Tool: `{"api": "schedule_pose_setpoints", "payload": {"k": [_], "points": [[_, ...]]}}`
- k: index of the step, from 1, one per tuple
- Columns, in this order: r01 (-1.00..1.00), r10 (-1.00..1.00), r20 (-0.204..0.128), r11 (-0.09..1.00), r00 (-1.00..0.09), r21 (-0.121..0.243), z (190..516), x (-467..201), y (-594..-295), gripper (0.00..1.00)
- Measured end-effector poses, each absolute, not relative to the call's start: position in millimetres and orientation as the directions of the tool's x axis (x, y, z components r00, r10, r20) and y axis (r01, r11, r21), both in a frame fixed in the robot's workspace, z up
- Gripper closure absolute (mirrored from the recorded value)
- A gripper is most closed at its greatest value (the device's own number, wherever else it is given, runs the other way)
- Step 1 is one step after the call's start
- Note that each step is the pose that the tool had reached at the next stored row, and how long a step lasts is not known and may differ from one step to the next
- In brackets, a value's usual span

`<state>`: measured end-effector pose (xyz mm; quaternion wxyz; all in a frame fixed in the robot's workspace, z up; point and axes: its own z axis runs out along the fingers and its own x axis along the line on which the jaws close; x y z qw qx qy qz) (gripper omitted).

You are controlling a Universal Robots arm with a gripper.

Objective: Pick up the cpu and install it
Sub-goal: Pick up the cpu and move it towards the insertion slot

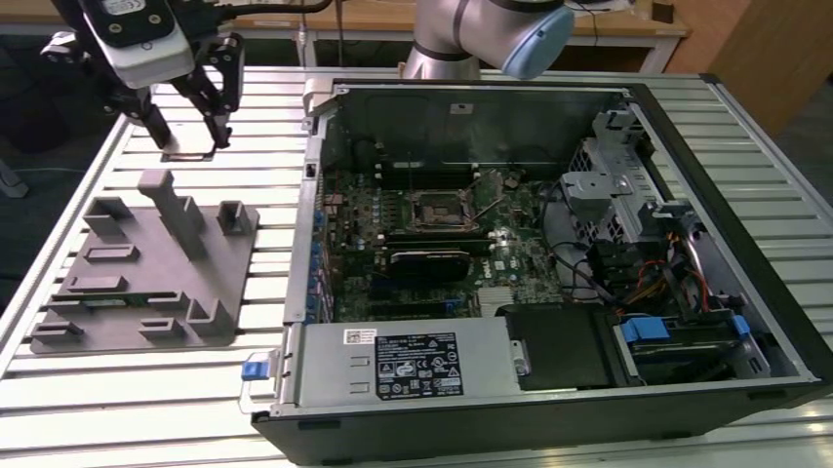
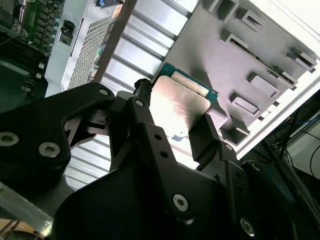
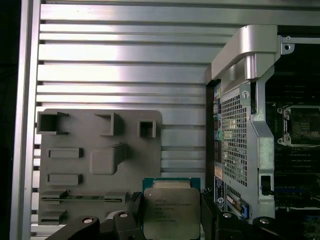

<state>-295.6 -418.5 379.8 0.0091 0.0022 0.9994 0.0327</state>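
My hand [image 3: 170, 200] is clamped on the cpu [image 3: 169, 212], one dark finger [image 2: 145, 125] pressed to each of two opposite edges, its silver top facing the first wrist view and its green rim just showing. I hold it in the air above the surface [image 1: 117, 390], a bench of pale aluminium slats with dark grooves between them. Below, on those slats, lies the grey tray [image 1: 131, 283] with its raised blocks and pockets. Just beside the tray, toward the exterior view's right, the open computer case [image 1: 729, 292] lies on its side on the same surface, the motherboard [image 1: 390, 244] exposed and the square socket frame [image 1: 440, 207] near its middle. Past the case my silver arm [image 1: 462, 29] rises with its blue cap. Beyond the surface's edge stand wooden furniture [image 1: 768, 58] and a dark floor with loose cables.
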Motion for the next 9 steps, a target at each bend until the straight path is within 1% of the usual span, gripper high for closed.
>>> {"api": "schedule_pose_setpoints", "payload": {"k": [9], "points": [[0.004,0.005,-0.018,0.998,-1.0,0.065,380,-283,-418,0.45]]}}
